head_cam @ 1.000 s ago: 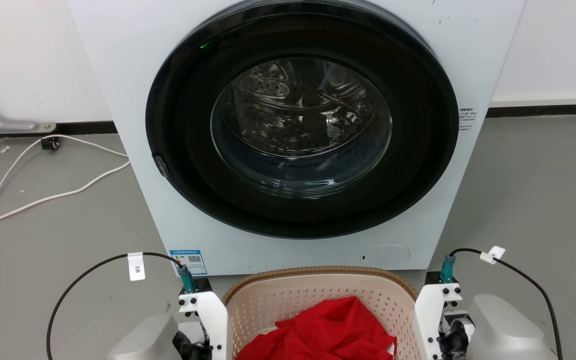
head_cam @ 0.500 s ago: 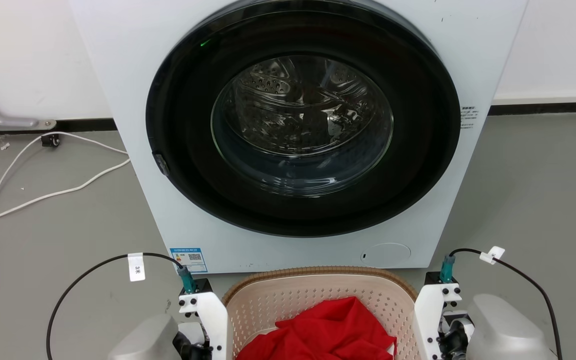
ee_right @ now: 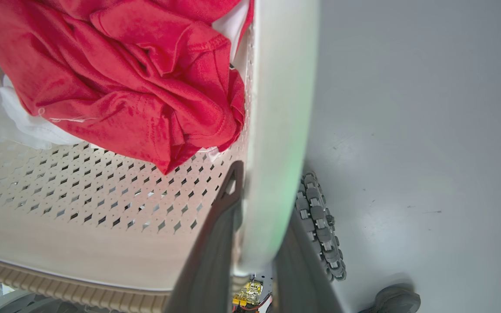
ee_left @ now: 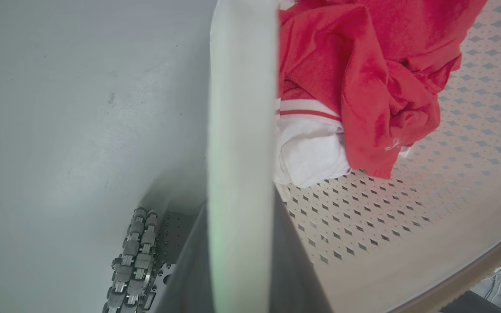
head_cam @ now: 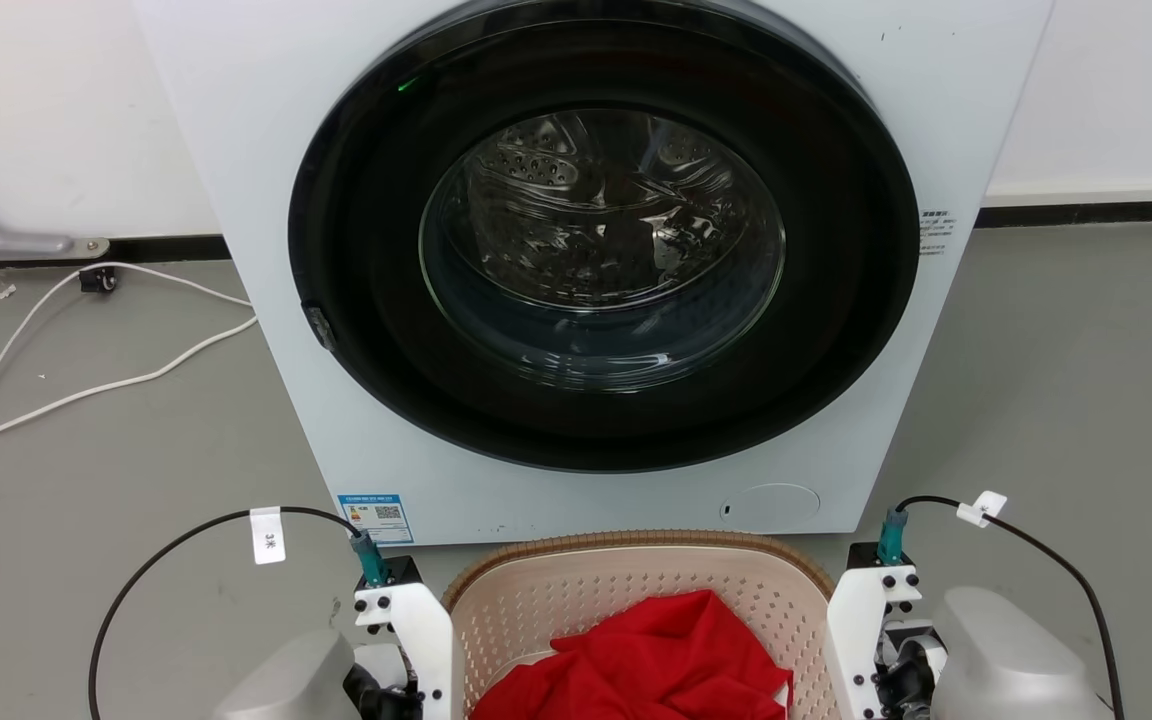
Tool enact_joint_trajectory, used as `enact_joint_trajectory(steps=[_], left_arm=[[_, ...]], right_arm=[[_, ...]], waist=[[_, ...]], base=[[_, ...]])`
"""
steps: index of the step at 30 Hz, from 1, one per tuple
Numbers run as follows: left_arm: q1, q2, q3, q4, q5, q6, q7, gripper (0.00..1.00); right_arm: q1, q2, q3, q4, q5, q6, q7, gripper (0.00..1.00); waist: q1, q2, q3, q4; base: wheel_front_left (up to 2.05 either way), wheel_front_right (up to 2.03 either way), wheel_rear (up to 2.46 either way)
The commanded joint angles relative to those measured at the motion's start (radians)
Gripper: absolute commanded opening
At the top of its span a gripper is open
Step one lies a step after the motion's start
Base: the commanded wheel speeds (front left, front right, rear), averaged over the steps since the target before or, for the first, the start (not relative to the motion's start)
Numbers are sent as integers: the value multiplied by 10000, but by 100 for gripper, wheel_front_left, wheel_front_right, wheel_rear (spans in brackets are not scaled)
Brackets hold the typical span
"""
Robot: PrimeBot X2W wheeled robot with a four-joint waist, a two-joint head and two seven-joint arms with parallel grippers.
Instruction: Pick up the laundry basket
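Note:
The laundry basket [head_cam: 636, 585], cream and perforated with a brown woven rim, sits at the bottom of the head view between my two wrists. A red garment [head_cam: 656, 650] lies in it over a white one [ee_left: 311, 152]. My left gripper [ee_left: 242, 217] is shut on the basket's white left handle [ee_left: 242, 108], one dark finger on each side of it. My right gripper [ee_right: 268, 195] is shut the same way on the white right handle [ee_right: 281, 108]. Grey floor shows under the basket's sides in both wrist views.
A white washing machine [head_cam: 276, 150] with a shut round dark door [head_cam: 601, 240] stands just beyond the basket. White cables [head_cam: 86, 390] trail over the grey floor at the left. My base's roller wheels [ee_left: 135, 256] [ee_right: 320, 234] show beneath the handles.
The whole head picture has shifted a little, so the camera moved. The basket keeps its place between the wrists, and both grippers stay on the handles.

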Motion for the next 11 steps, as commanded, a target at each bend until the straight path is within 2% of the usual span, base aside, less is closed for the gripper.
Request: enact_joint_trajectory(steps=[1,11], left_arm=[[-90,-146,46,-112,-141,-129,-77,0],[-59,-147,-7,-69,-234,-129,-157,0]], right_arm=[[-99,116,32,-16,-27,0,24,0],[-108,115,-36,-15,-103,0,55,0]], waist=[[-1,0,8,-2],[-1,0,23,-23]], base=[[0,0,0],[0,0,0]])
